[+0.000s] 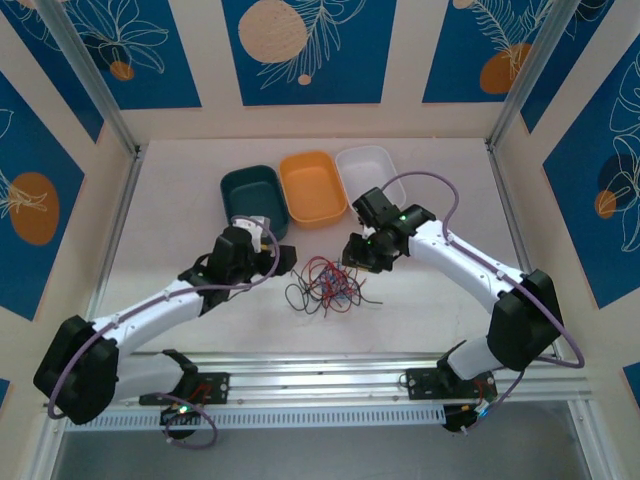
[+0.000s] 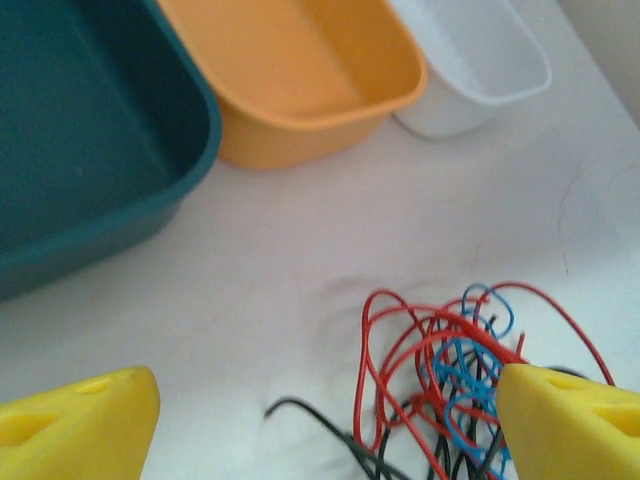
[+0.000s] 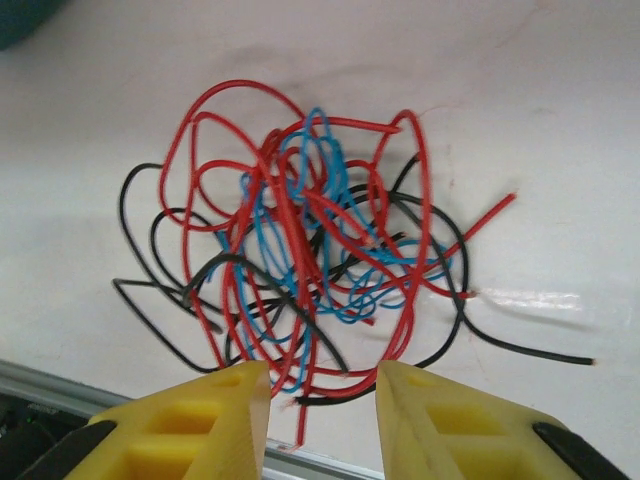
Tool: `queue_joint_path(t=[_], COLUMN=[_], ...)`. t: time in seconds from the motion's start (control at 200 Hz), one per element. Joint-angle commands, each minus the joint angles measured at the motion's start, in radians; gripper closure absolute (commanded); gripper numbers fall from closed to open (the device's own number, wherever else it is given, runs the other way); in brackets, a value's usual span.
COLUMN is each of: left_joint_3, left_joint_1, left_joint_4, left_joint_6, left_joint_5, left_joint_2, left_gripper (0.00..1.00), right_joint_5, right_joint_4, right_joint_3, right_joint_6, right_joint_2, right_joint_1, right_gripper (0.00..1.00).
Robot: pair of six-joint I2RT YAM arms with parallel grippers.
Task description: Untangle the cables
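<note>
well, the cables (image 1: 325,285), a loose clump of thin red, blue and black wires, lie mid-table on the white table (image 1: 180,190). they sit near of three tubs in a row: teal plastic bin (image 1: 253,195) left, orange plastic bin (image 1: 312,187) centre, white plastic bin (image 1: 365,168) right.

from the top cam the clump has no single heading. it's a knot of loops, a bit wider left-right than near-far. black loops bulge out on its left side and a black loose end trails off to the right.

left gripper (image 2: 328,400): jaws spread wide, nothing gripped. in the left wrist cam the wires crowd the yellow finger (image 2: 570,420) on the right of that view, w/ red and blue loops running up against and behind its tip. the other finger stands well apart from them over bare table.

right gripper (image 3: 322,385): jaws partly apart, not pinching. in the right wrist cam the clump lies just ahead of the yellow fingertips (image 3: 215,420). its lowest red loops dip into the gap and one red strand runs down betw the tips; can't tell if it touches either.

from the top, both grippers hang at the clump's far edge, left gripper far-left, right gripper far-right.
</note>
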Motion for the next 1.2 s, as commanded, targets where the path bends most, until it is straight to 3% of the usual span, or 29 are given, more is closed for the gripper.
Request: queue_joint_path(t=[0.0, 0.215, 0.53, 0.7, 1.195], left_joint_3=[0.001, -0.038, -0.085, -0.103, -0.119], left_joint_1=[-0.007, -0.007, -0.007, -0.008, -0.012], left_joint_4=[-0.103, -0.069, 0.010, 0.086, 0.155], left_joint_6=[0.014, -0.007, -0.081, -0.119, -0.132], left_joint_5=[0.072, 0.161, 0.205, 0.230, 0.273], left_joint_2=[-0.029, -0.015, 0.024, 0.076, 0.165], left_gripper=[0.09, 0.05, 0.01, 0.01, 0.14], right_joint_5=[-0.011, -0.091, -0.021, -0.042, -0.020], right_joint_4=[-0.038, -0.051, -0.085, -0.067, -0.060], right_joint_3=[0.050, 0.101, 0.145, 0.153, 0.125], right_joint_6=[-0.088, -0.208, -0.261, -0.265, -0.284], right_joint_2=[0.035, 0.143, 0.255, 0.277, 0.256], right_joint_1=[0.007, 0.012, 0.041, 0.053, 0.086], right_gripper=[0.66, 0.66, 0.65, 0.65, 0.61])
